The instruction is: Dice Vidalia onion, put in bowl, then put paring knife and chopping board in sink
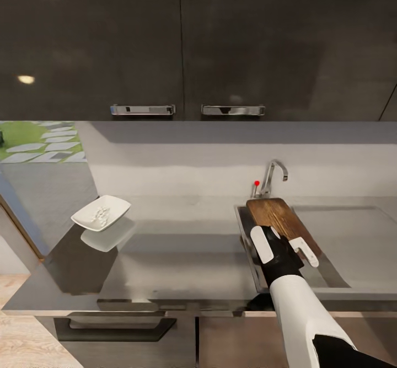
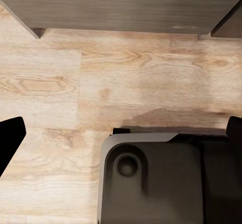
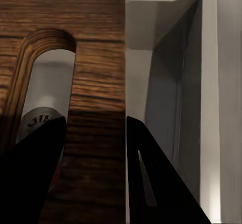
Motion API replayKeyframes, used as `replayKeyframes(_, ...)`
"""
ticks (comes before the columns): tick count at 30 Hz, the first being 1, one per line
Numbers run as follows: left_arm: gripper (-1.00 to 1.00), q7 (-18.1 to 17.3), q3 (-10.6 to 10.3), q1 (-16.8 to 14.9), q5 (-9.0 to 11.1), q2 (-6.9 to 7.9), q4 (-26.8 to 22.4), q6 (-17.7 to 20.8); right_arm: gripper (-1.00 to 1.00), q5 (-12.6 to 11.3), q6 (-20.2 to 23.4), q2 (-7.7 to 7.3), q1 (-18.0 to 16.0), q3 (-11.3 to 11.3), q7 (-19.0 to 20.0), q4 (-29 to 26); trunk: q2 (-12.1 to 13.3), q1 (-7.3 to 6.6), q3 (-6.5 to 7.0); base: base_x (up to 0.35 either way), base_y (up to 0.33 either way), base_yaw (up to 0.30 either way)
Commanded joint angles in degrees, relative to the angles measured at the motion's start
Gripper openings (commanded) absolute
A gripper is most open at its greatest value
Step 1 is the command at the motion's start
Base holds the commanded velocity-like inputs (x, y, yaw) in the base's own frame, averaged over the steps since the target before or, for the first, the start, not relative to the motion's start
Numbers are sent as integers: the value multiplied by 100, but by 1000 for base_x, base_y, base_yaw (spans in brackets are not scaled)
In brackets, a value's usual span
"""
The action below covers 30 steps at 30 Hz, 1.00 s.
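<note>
The dark brown chopping board [image 1: 278, 216] leans tilted in the sink [image 1: 331, 271], its far end near the faucet [image 1: 271, 175]. My right gripper [image 1: 282, 246] is shut on the board's near end. In the right wrist view the black fingers [image 3: 151, 183] flank the wood strip between the board's [image 3: 96, 58] handle hole and its edge, and the drain [image 3: 38, 118] shows through the hole. The white bowl [image 1: 118, 205] stands on the countertop [image 1: 182, 246] at the left and holds diced onion [image 1: 101, 213]. My left gripper [image 2: 121, 133] hangs open over the floor. The paring knife is hidden.
Dark upper cabinets [image 1: 182, 42] with chrome handles hang above the counter. The sunken drainboard [image 1: 353, 230] lies right of the basin. Below my left gripper are the wood floor [image 2: 101, 83] and the robot's dark base [image 2: 161, 183].
</note>
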Motion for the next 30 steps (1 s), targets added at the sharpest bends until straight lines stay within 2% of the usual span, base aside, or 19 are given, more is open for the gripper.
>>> replayKeyframes(1, 100, 19, -48, 1, 57, 7, -9, -9, -100, -22, -39, 4, -5, -10, -6, -4, -12, 4, -18, 0, 0, 0)
replayKeyframes(13, 100, 15, -48, 1, 57, 1, -9, -3, -100, -75, -38, 4, -6, -10, -10, 7, -12, 4, -126, 0, 0, 0)
replayKeyframes(19, 100, 19, -48, 1, 65, -2, -9, 0, -100, -62, -35, 4, -5, -26, -10, 12, -12, 4, -181, 229, -41, 0)
replayKeyframes(27, 100, 23, -48, 1, 65, -2, -9, 0, -100, -35, -38, 4, -5, -44, -10, 53, -12, 4, -255, 30, -6, 0)
replayKeyframes(30, 100, 18, -48, 1, 65, -2, -9, 0, -100, -26, -40, 4, -5, -157, -11, 82, -12, 4, -282, 0, 0, 0)
